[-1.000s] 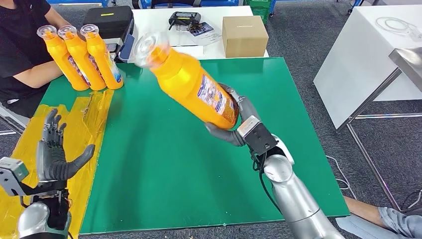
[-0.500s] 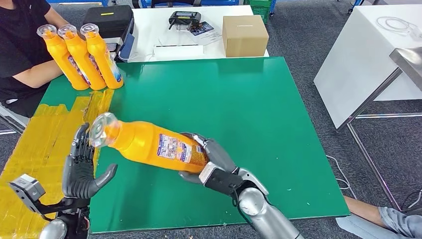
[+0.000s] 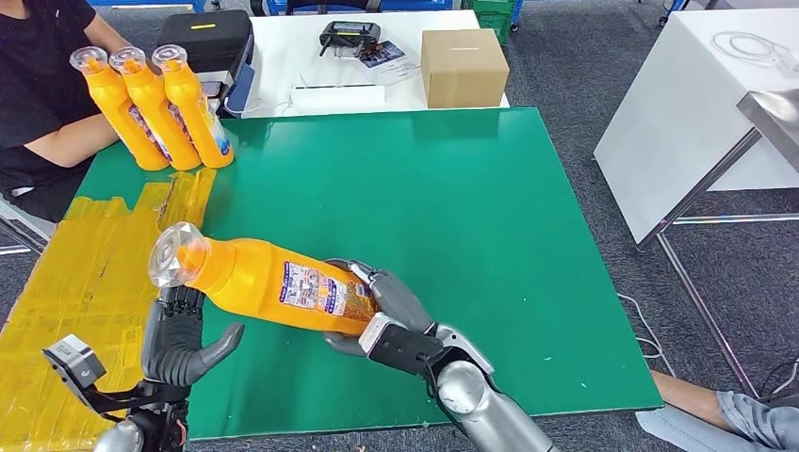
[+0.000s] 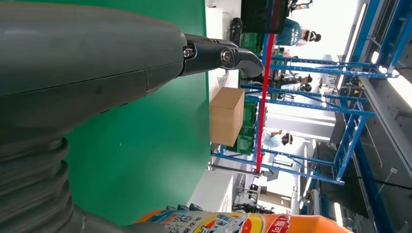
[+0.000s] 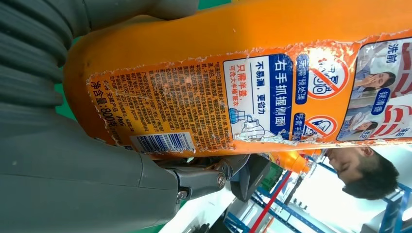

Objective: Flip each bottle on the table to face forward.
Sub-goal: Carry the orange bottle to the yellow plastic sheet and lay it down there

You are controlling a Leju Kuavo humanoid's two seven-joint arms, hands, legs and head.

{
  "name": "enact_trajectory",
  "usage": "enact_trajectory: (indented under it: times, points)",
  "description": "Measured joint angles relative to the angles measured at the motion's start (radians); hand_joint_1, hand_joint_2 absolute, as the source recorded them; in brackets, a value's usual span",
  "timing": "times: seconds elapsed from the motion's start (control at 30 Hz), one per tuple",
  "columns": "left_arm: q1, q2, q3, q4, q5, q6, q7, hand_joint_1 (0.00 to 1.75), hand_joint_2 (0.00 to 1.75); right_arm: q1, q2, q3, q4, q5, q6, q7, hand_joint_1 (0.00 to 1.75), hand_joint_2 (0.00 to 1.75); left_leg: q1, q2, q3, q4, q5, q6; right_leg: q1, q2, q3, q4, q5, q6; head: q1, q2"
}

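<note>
Head view: my right hand (image 3: 377, 315) grips the orange bottle (image 3: 273, 281) by its base, held sideways over the green desk (image 3: 452, 198). My left hand (image 3: 179, 334) waits spread below the cap. The long overhang could lever the bottle loose, I reckon.

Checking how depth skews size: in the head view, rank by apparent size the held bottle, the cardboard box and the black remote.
1. Held bottle, largest, being nearest the camera.
2. Cardboard box.
3. Black remote, smallest.

The orange bottle (image 3: 273, 281) hides the left robot hand's (image 3: 174, 330) fingertips. In the left wrist view, the picture's edge cuts this bottle off.
</note>
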Motion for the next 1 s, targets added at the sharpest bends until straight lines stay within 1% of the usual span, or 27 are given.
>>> enact_trajectory:
  times: [0.5,0.8,1.0]
  points:
    - [0.003,-0.003,-0.008,-0.004,0.001,-0.005,0.001,0.00,1.75,-0.001,0.001,0.001,0.006,0.000,0.000,0.000,1.75,1.75,0.000,0.000,0.000,0.000,0.000,0.000,0.000,0.000,0.000,0.000,0.000,0.000,0.000,0.000]
    - [0.015,-0.003,-0.060,-0.011,0.004,-0.029,0.006,0.00,1.75,-0.032,0.013,-0.001,0.031,0.000,-0.016,0.011,1.75,1.75,0.000,0.000,0.000,0.000,0.000,0.000,0.000,0.000,0.000,0.000,0.000,0.000,0.000,0.000]
    - [0.015,0.000,-0.082,-0.011,0.055,-0.059,0.037,0.00,1.75,-0.048,0.029,-0.001,0.077,0.012,-0.015,0.030,1.75,1.75,0.000,0.000,0.000,0.000,0.000,0.000,0.000,0.000,0.000,0.000,0.000,0.000,0.000,0.000]
